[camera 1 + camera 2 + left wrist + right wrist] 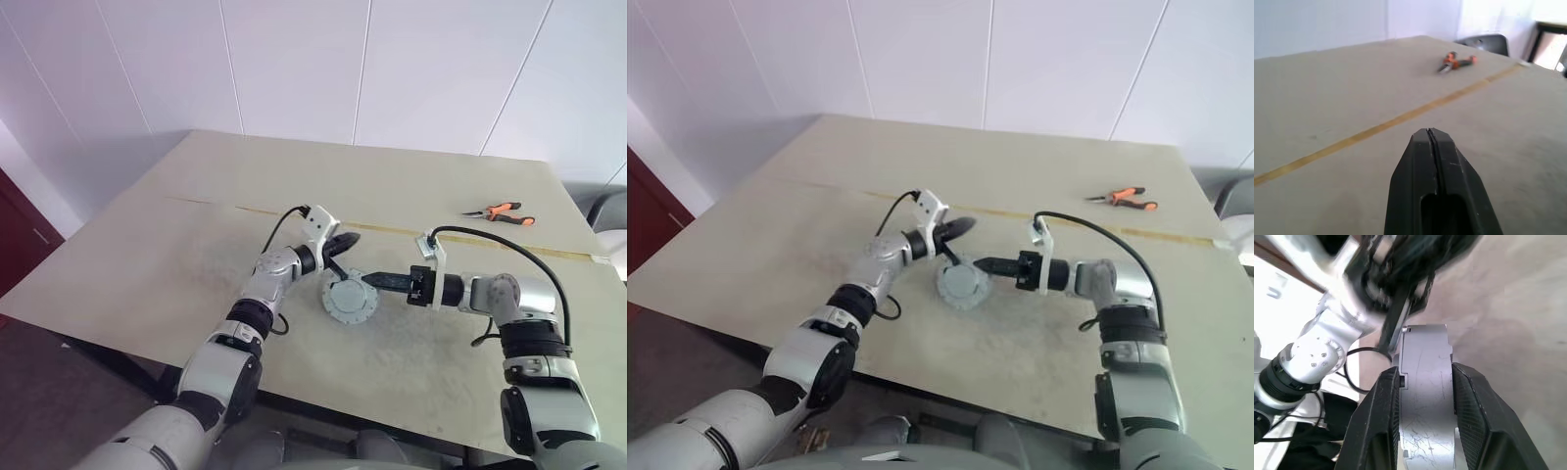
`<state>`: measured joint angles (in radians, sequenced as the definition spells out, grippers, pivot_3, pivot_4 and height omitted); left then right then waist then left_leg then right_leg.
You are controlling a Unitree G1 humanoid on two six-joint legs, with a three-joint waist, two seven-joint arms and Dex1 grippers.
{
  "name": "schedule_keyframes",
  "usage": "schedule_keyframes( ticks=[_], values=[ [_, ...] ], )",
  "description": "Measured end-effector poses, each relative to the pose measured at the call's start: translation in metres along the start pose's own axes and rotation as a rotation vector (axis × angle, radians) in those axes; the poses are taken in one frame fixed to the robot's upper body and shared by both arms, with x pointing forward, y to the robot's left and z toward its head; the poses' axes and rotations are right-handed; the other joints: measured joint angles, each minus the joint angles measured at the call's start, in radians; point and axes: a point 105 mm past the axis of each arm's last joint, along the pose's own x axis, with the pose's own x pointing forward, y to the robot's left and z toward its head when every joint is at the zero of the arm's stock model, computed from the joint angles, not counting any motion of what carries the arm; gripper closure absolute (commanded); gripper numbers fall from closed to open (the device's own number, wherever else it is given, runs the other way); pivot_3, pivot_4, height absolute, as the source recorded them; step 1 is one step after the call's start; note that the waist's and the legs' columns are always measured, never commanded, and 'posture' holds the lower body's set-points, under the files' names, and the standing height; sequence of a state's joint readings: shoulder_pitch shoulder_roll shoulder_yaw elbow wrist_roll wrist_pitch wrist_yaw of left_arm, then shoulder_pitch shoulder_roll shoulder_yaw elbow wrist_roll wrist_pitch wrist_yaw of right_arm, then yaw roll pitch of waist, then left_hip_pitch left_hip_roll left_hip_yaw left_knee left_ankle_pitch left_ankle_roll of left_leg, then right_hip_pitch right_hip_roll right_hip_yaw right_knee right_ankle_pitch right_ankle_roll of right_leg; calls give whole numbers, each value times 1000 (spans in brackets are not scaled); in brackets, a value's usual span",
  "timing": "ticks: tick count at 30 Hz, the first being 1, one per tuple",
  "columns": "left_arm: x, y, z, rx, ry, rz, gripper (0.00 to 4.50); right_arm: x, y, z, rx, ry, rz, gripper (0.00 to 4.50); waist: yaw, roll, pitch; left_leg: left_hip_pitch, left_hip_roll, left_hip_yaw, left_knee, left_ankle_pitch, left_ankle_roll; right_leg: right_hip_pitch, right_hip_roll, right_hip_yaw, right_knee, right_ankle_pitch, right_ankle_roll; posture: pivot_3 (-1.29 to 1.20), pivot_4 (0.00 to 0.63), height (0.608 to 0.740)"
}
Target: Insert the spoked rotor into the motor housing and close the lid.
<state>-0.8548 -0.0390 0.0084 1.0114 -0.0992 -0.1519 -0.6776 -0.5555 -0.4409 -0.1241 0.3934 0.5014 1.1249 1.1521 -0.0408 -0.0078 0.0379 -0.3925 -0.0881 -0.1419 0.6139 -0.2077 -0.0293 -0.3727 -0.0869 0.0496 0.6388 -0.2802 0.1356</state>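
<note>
Right claw (1422, 396) is clamped on the motor housing (349, 298), fingers (1376, 421) pinching its silvery wall from both sides. From the head views the housing sits at surface (147, 255) centre, right claw reaching in from 3 o'clock, pale flat face toward the camera.

Left claw (1433, 147) is pressed together, nothing between its fingers. Head view puts it just past the housing at about 11 o'clock, with something dark next to its tip.

Progress, my read: housing is secured. Spoked rotor isn't identifiable, so I can't tell whether it's already inside. Windings aren't visible, so the housing seems to be closed. Closing the lid looks already done.

View differences:
- Right wrist view gives the grip itself: metal wall between the pads, left arm close behind it.
- Left wrist view gives the shut fingers against bare surface, a yellow line (1376, 128) and orange-handled pliers (1455, 61) beyond.
- Head views give layout: pliers (502, 212) well apart at 2 o'clock from the housing.
</note>
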Motion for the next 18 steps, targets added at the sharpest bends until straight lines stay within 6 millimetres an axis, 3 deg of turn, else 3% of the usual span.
schedule_keyframes(
  ticks=[6, 13, 18],
  values=[
    [-8, 19, 6, -65, -42, 88, 4500, 9, 16, 4, -1, -46, 105, 3266, 7, 0, 0, -1, -1, 0, 0, 0, 0, 0, -2, 0, -1, 0, 1, 0, 0, 740],
    [-22, 26, -5, -154, -61, 129, 4500, 0, 19, 18, 22, -172, 140, 3266, 26, 0, 0, -1, -1, 0, 0, 0, 0, -1, -1, 0, 0, 0, 0, 0, 0, 740],
    [-34, 28, 4, -274, -149, 106, 4500, -5, 22, 36, 116, -333, 211, 3266, 26, 0, 0, -1, -1, 0, -1, 0, 0, -1, -1, 0, 0, 0, 0, 0, 0, 740]
  ],
)
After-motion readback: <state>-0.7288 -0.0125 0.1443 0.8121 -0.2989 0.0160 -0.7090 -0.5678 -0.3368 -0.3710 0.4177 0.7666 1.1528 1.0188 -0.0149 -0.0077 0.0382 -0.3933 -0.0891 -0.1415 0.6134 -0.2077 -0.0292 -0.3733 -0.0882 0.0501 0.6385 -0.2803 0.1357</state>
